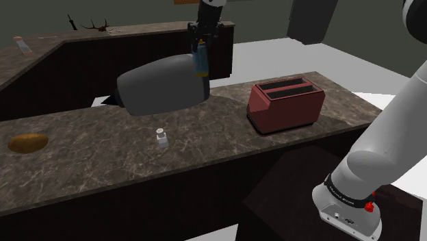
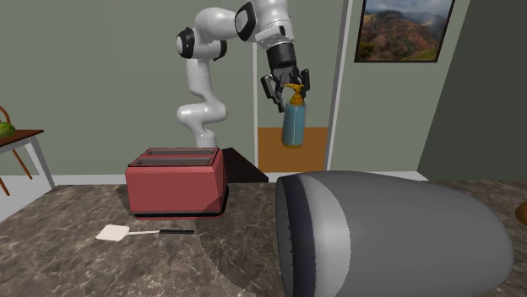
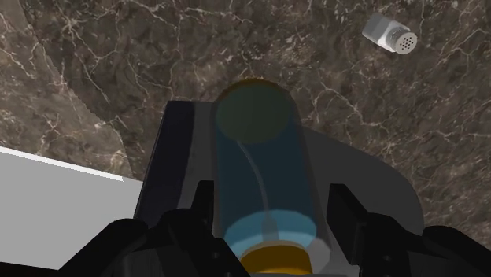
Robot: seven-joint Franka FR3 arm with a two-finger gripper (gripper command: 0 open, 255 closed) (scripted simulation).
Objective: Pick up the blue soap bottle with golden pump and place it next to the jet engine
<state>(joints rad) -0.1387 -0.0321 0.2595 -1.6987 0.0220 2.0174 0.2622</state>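
My black gripper (image 1: 201, 42) is open around the top of a translucent blue soap bottle (image 1: 200, 60) with a golden pump. The bottle hangs upright in the air, over the far end of the big grey jet engine (image 1: 161, 85), which lies on its side on the dark marble counter (image 1: 89, 171). In the second exterior view the bottle is well above and behind the engine (image 2: 397, 232). In the wrist view the two fingers stand open on either side of the bottle (image 3: 263, 173), with the engine's grey shell (image 3: 366, 185) below it.
A red toaster (image 1: 285, 104) stands on the counter at the shoulder view's right. A small white shaker (image 1: 162, 139) stands in front of the engine. A brown round object (image 1: 27, 143) lies far left. A white spatula (image 2: 127, 233) lies before the toaster.
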